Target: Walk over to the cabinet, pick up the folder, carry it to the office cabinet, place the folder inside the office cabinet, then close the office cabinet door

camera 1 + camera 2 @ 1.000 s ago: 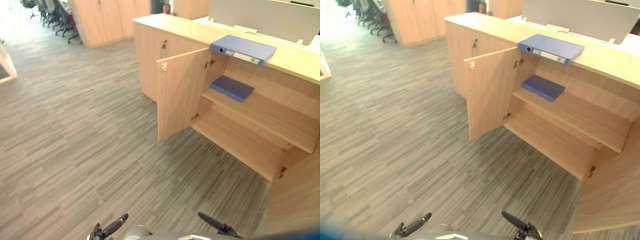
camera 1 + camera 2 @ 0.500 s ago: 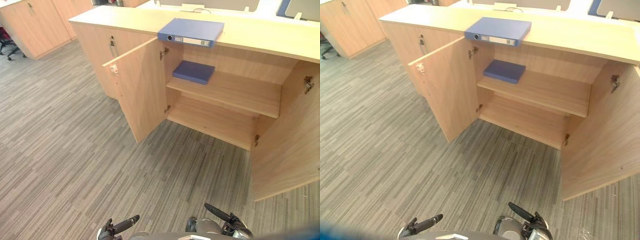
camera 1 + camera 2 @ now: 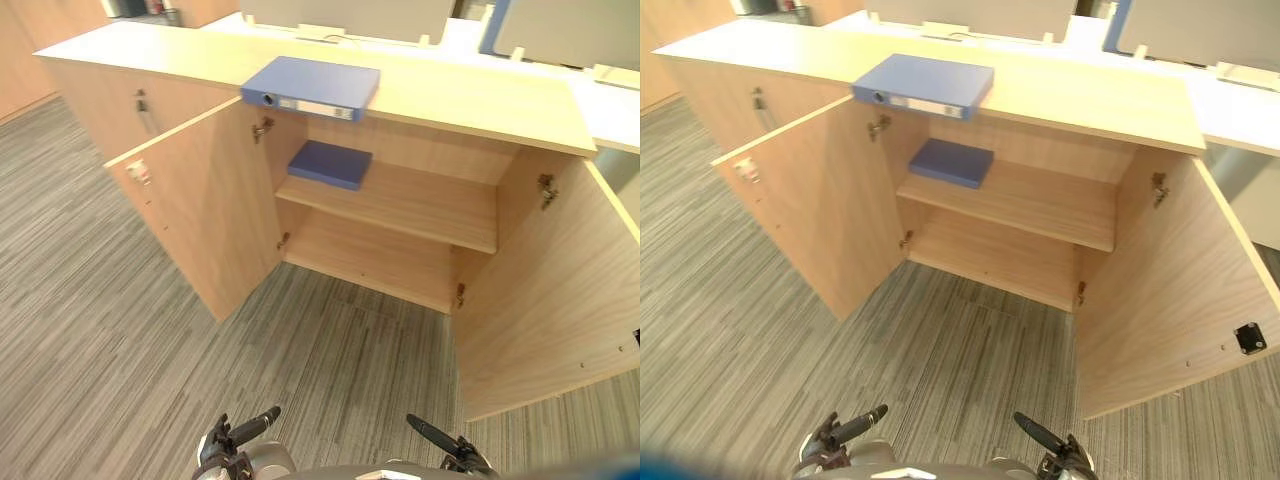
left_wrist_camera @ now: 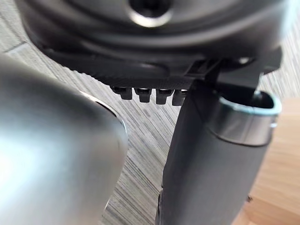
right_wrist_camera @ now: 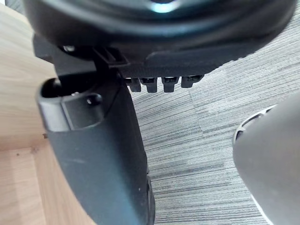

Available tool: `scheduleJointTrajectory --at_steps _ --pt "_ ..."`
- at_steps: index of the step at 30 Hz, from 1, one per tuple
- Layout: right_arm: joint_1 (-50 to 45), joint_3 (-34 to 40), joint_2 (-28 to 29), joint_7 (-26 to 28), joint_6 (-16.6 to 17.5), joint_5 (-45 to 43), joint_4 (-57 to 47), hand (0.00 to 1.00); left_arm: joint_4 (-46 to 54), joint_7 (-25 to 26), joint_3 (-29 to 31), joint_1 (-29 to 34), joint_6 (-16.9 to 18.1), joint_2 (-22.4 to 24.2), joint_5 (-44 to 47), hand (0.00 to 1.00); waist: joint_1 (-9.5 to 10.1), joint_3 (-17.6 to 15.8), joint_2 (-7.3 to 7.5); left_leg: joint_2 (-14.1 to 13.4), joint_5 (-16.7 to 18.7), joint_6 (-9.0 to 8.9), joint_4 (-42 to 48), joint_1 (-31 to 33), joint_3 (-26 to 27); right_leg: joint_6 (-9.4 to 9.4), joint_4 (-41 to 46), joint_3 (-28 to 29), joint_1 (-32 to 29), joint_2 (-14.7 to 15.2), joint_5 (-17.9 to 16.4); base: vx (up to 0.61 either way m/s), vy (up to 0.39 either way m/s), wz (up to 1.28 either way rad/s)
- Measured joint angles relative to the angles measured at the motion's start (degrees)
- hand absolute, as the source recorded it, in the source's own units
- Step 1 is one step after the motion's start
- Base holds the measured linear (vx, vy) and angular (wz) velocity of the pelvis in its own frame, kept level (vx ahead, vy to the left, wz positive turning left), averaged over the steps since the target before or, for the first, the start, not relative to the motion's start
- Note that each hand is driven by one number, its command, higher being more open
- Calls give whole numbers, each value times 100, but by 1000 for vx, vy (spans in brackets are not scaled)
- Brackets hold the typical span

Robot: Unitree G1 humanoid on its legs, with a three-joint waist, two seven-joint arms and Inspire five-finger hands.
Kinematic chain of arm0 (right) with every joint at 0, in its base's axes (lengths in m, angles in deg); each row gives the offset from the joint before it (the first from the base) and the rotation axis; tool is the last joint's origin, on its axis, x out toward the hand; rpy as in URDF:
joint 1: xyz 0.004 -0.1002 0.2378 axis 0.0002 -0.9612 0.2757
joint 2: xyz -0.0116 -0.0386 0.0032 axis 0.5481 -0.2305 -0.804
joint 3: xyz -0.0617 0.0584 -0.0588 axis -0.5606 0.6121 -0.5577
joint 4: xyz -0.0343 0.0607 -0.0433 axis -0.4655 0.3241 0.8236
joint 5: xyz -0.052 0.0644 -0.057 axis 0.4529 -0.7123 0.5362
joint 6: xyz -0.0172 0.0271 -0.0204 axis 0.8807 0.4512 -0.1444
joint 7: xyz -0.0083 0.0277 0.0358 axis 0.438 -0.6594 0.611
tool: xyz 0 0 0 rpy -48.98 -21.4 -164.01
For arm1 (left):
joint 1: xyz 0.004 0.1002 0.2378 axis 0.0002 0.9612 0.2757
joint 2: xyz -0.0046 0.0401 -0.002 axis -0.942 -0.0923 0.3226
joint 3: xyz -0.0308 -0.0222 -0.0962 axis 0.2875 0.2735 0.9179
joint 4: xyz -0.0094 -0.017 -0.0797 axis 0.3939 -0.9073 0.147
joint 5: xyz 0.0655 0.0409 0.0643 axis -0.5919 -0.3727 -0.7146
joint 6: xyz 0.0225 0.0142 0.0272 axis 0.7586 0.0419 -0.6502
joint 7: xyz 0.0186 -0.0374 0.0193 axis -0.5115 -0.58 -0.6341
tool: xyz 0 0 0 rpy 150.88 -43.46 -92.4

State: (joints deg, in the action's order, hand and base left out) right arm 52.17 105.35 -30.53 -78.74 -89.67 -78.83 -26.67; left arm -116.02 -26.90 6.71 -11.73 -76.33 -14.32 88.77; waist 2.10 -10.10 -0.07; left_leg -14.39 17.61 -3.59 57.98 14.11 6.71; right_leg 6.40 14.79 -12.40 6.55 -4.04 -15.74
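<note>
A blue lever-arch folder (image 3: 312,87) lies flat on the top of the light wooden office cabinet (image 3: 480,100), above its open left side. A second, thinner blue folder (image 3: 330,163) rests on the upper shelf inside. Both cabinet doors stand wide open: the left door (image 3: 200,210) and the right door (image 3: 545,290). My left hand (image 3: 245,432) and right hand (image 3: 440,440) hang low at the near edge of the eye views, well short of the cabinet, open and holding nothing. The wrist views show the left thumb (image 4: 211,154) and right thumb (image 5: 98,150) over the carpet.
Grey striped carpet (image 3: 120,350) lies between me and the cabinet. A closed cabinet section with a metal handle (image 3: 143,103) adjoins on the left. Desk partitions (image 3: 560,30) rise behind the counter. The bottom shelf (image 3: 380,262) is bare wood.
The camera has swung and come closer, so the open cabinet now sits centred in front of me. The folders and doors have not moved. Both hands stay low and idle.
</note>
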Motion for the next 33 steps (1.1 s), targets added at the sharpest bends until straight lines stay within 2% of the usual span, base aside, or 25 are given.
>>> scheduleJointTrajectory --at_steps 1,2,3,4,5,6,7,9,10,14,15,16,17,19,20,21,22,23,24,25,26,28,30,33 --pt "6 -20 2 -5 -7 0 10 100 49 1 -1 -10 4 30 -2 100 36 -20 32 120 44 -1 -204 74 -23 -19 -40 73 84 39 9 410 119 -84" --pt "43 -20 28 -27 -39 1 19 100 113 4 2 -21 43 67 -3 100 83 -71 102 403 91 -45 -813 162 -129 -71 -78 227 252 168 4 345 125 -71" --pt "96 -24 60 -55 -55 1 16 100 144 6 7 -20 70 77 -6 100 86 -87 131 714 67 -47 -1529 249 -315 -236 -110 323 413 304 -17 336 163 -66" --pt "121 -30 66 -62 -54 2 13 100 147 8 10 -21 71 87 -6 100 87 -85 129 853 20 -36 -1948 292 -440 -313 -143 353 490 351 -32 344 192 -57" --pt "135 -147 38 -65 -50 4 -9 100 140 16 21 -18 72 146 -3 100 87 -64 98 1054 -390 52 -2784 329 -729 -483 -209 396 644 425 -86 454 257 -55" --pt "126 -265 -6 -64 -44 7 -23 100 112 23 113 -3 74 204 16 100 124 -15 19 1118 -1245 131 -3204 346 -929 -658 -246 487 780 432 -186 415 234 -56" --pt "138 -316 15 -67 -45 6 7 100 56 30 158 -28 83 226 50 100 164 26 15 1169 -1400 151 -3128 320 -911 -731 -246 553 857 467 -227 347 179 -30" --pt "148 -412 196 -53 -40 16 7 100 -100 29 187 -83 119 89 32 100 130 209 293 1332 -1309 276 -3306 250 -737 -954 -144 700 706 749 -66 427 203 -19" --pt "185 -480 251 -30 -42 49 35 100 -148 30 288 -112 96 69 33 100 231 251 348 1359 -1262 339 -3350 185 -584 -996 -50 845 642 849 42 373 181 -36" --pt "185 -458 255 89 -54 252 101 100 -366 74 328 -193 78 102 22 100 423 325 291 1522 -1186 497 -3758 -463 -67 -1007 523 990 537 1251 251 254 167 -58" --pt "171 -444 253 131 -60 304 110 100 -368 75 312 -160 77 126 13 100 426 345 271 1607 -1162 533 -3979 -742 32 -997 1156 976 330 1414 257 140 149 -65" --pt "183 -355 253 170 -79 476 84 100 -367 61 249 -134 77 122 3 100 397 352 278 1746 -1119 602 -4237 -1073 111 -906 2217 935 -102 1644 347 166 165 -49" --pt "190 -346 252 174 -79 484 81 100 -370 58 226 -135 76 110 2 100 388 350 287 1775 -1114 610 -4278 -1134 116 -887 2447 927 -185 1692 408 130 74 -22" --pt "186 -345 201 188 -48 522 62 100 -440 55 56 -133 73 39 6 100 341 355 288 1841 -1069 681 -4505 -1480 108 -753 3484 720 -554 1970 770 116 16 -4" --pt "194 -346 199 188 -19 576 59 100 -506 60 47 -135 80 15 4 100 339 357 264 1834 -1051 701 -4595 -1663 65 -744 3776 501 -701 2079 460 122 -17 4" --pt "210 -352 211 188 22 629 61 100 -531 62 19 -128 82 -6 4 100 317 367 275 1783 -1050 699 -4688 -1798 3 -762 3761 369 -857 2067 134 126 -55 13" --pt "218 -354 217 188 42 633 61 100 -533 62 -9 -120 83 -16 3 100 295 367 273 1752 -1042 695 -4717 -1836 -57 -779 3672 321 -945 2022 4 93 -85 36" --pt "239 -355 245 195 104 626 54 100 -547 62 -60 -96 86 -31 5 100 211 363 250 1635 -1020 654 -4746 -1895 -205 -827 3331 285 -1088 1842 -182 79 -143 52" --pt "281 -379 251 197 149 618 62 100 -548 65 -60 -64 89 -32 9 100 147 361 239 1538 -996 539 -4757 -1929 -359 -886 2802 273 -1199 1688 -245 65 -185 58" --pt "291 -386 252 197 150 613 75 100 -544 65 -58 -54 92 -37 11 100 135 357 252 1515 -984 468 -4754 -1926 -432 -942 2412 260 -1200 1646 -206 60 -246 53" --pt "274 -432 280 198 149 602 141 100 -505 58 -50 -30 115 -91 9 100 132 345 407 1613 -927 320 -4721 -1944 -542 -1007 1498 244 -1143 1651 1 99 -278 51" --pt "261 -352 199 169 155 540 173 100 -637 62 20 -41 144 47 15 100 117 419 207 1403 -943 166 -4801 -2000 -826 -899 1261 -18 -949 1435 -39 127 -221 40" --pt "282 -356 118 156 128 455 188 100 -635 60 140 -28 178 144 5 100 107 418 113 1182 -1019 4 -5056 -1982 -1015 -790 1055 -202 -923 1185 -44 137 -241 24" --pt "250 -352 79 127 125 454 223 100 -641 57 351 -23 179 189 5 100 108 409 111 887 -961 -191 -5108 -2041 -1102 -710 727 -355 -678 861 -4 153 -207 12"
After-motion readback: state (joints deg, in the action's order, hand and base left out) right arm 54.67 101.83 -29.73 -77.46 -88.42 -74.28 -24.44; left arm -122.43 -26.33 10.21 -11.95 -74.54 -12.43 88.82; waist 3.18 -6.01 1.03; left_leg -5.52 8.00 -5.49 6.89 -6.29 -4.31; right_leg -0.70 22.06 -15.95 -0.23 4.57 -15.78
